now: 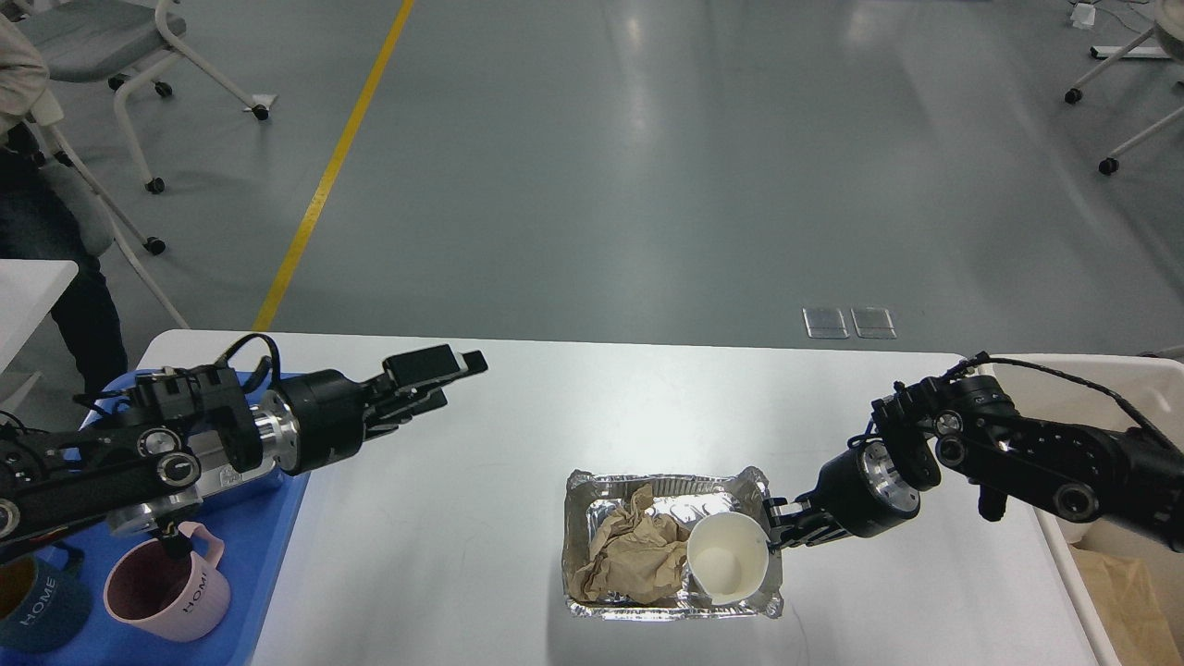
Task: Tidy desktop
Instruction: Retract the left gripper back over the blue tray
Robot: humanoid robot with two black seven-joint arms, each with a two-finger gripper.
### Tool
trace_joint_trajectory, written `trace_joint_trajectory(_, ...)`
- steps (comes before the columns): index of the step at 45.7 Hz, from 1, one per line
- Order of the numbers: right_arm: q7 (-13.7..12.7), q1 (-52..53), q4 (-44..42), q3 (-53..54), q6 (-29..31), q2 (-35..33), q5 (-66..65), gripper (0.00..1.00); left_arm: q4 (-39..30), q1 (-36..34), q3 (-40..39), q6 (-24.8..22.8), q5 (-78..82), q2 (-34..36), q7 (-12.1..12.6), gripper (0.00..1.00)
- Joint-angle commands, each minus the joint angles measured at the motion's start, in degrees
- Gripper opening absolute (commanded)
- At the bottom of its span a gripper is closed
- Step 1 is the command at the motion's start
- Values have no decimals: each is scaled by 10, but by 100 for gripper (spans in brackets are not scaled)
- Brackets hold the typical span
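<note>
The white desktop (555,416) fills the lower half of the head view. A foil tray (581,518) is held up above it at front centre. In the tray are crumpled brown paper (629,550) and a white paper cup (728,558), tilted with its mouth toward me. My right gripper (775,527) comes in from the right over the tray's right rim, and its fingers close on that rim. My left gripper (442,381) hovers over the desktop's left part, well apart from the foil tray, with its fingers parted and nothing between them.
A blue tray (277,555) at the left edge holds a pink mug (166,587) and a dark blue mug (42,601). A white bin (1110,370) with brown paper inside (1128,592) stands at the right edge. Chairs and a person are far left.
</note>
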Motion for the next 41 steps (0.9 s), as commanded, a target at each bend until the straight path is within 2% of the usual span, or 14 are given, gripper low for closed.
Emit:
trace_joint_trajectory(1,0,-2,-1,11,0,-1,-1,0,-1,51,-81,7,-34,38,0,87)
trace_joint_trajectory(13,-1,-1,-1,32,-1,-5,-2,0,-1,192,-285,25,-79,35,0,87)
trace_joint_trajectory(19,-1,-3,-1,42,-1,-14,-2,0,4,246,-376,27,-132,9,0,87)
trace_joint_trajectory(24,0,-9,-2,50,-1,-15,-2,0,20,286,-446,30,-177,-41,-1,87)
trace_joint_trajectory(33,-1,-9,-9,68,-1,-15,-2,0,100,312,-556,37,-182,-182,-5,88)
trace_joint_trajectory(38,-1,-11,-15,70,-1,-23,1,0,170,319,-606,28,-181,-243,-4,88)
trace_joint_trajectory(41,-1,-17,-16,70,-2,-29,2,0,219,316,-625,4,-181,-280,-5,89)
